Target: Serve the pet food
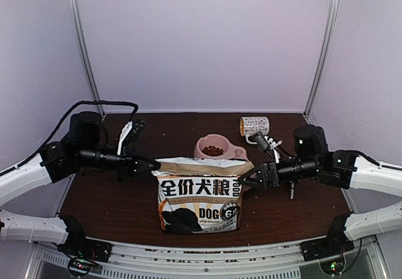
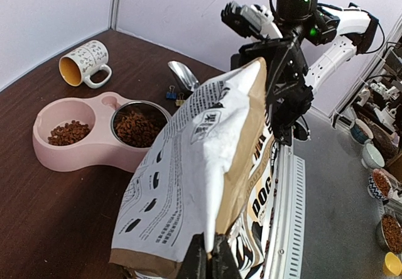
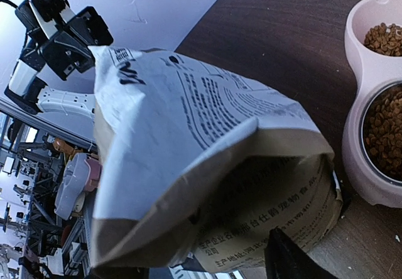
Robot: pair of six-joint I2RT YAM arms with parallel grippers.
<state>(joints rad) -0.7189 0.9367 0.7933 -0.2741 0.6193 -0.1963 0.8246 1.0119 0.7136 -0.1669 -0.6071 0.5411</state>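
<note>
Okay, left gripper (image 1: 152, 164) pinched tight on bag (image 1: 200, 194) top corner; right gripper (image 1: 246, 181) jaws spread at opposite corner. Upright bag screens pink double bowl (image 2: 81, 159); beyond, tipped mug (image 2: 85, 62), scoop (image 2: 184, 76), clip (image 2: 171, 93). Both wells hold pet food (image 2: 136, 129), small reddish-brown pellets.

Printed bag (image 1: 200, 194), pink bowl (image 1: 236, 150), mug (image 1: 255, 126)

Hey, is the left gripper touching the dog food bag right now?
Touching. In the left wrist view the left gripper pinches the top edge of the dog food bag between shut jaws.
</note>
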